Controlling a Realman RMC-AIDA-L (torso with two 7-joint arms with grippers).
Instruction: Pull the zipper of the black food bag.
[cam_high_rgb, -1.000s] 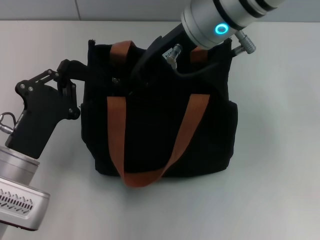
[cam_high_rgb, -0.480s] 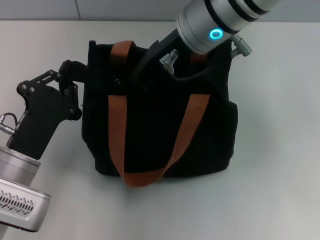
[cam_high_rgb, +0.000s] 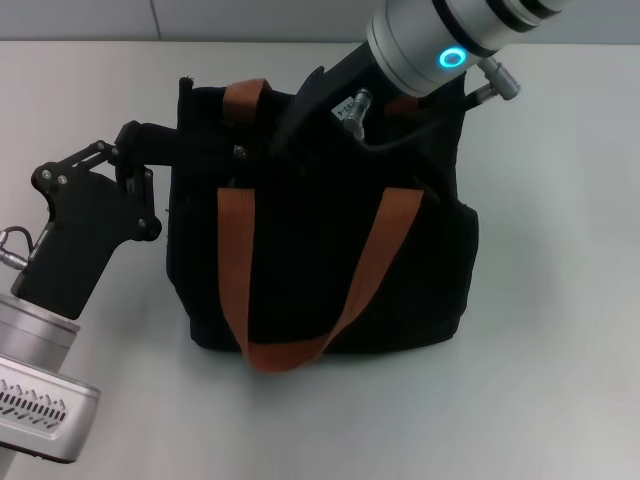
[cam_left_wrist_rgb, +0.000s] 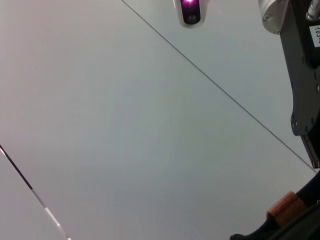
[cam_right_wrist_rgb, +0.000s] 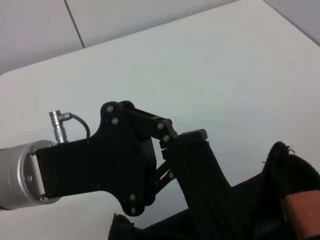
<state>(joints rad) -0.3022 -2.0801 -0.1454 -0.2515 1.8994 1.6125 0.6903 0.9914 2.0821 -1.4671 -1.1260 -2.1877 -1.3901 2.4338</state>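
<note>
I'm bracing the black food bag (cam_high_rgb: 320, 250) at nine o'clock, left gripper (cam_high_rgb: 175, 150) clamping its edge; right gripper (cam_high_rgb: 285, 150) is working at the top, grip and zipper hidden; next, a steady pull along the zip line.

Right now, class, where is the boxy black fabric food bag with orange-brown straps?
In the head view, the black fabric food bag stands mid-table, the left claw at its upper left corner.

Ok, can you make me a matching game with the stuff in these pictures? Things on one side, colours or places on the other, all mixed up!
Things:
1. black food bag
2. front strap
3. left gripper
4. ring light on the right arm

Matches:
A. glowing blue
B. orange-brown
C. at the bag's left top corner
D. standing on the white table

Pairs: 1-D, 2-B, 3-C, 4-A
</note>
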